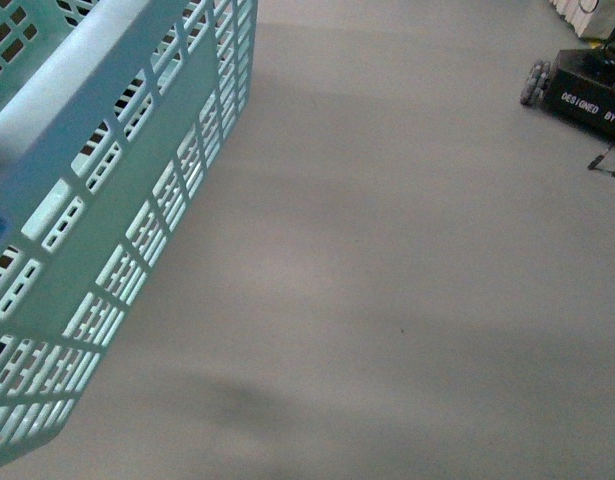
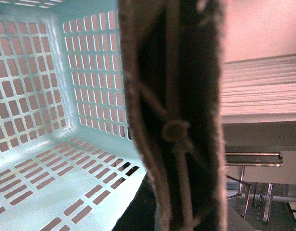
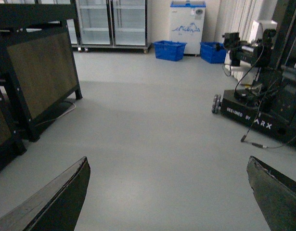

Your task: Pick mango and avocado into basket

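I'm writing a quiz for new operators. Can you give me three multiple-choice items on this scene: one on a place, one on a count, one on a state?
1. In the front view, where is the basket?
A) left
B) right
C) far back, centre

2. How many blue crates show in the right wrist view?
A) one
B) two
C) four

3. The right gripper is:
A) shut on a mango
B) shut on nothing
C) open and empty

Answers:
1 A: its teal slotted wall fills the left edge.
2 B: two sit by the white freezer.
3 C: its jaws stand wide apart, with only floor between them.
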Robot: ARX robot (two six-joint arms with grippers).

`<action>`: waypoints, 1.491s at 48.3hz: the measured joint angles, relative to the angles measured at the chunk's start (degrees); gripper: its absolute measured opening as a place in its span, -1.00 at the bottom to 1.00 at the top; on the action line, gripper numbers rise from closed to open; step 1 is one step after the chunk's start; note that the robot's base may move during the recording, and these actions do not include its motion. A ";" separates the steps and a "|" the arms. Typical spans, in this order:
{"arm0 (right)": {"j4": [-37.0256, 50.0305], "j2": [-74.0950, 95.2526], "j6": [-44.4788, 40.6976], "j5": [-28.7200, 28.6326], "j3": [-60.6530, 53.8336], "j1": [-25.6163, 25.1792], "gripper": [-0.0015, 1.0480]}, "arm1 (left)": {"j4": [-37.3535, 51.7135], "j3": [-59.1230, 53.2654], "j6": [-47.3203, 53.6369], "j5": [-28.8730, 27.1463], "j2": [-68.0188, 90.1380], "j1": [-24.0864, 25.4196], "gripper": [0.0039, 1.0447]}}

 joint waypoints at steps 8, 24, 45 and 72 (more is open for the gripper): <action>0.00 -0.02 0.04 0.04 0.00 0.00 0.85 | 0.00 0.00 0.00 0.04 0.00 0.00 -0.89; 0.00 0.00 0.02 0.00 0.00 0.00 0.85 | 0.00 0.00 0.00 0.02 0.00 0.00 -0.89; 0.00 -0.02 0.02 0.00 0.00 0.00 0.85 | 0.00 0.09 0.00 0.02 0.00 0.00 -0.89; 0.02 0.00 0.04 0.02 0.00 0.00 0.85 | 0.00 0.26 0.02 0.02 -0.24 0.00 -0.89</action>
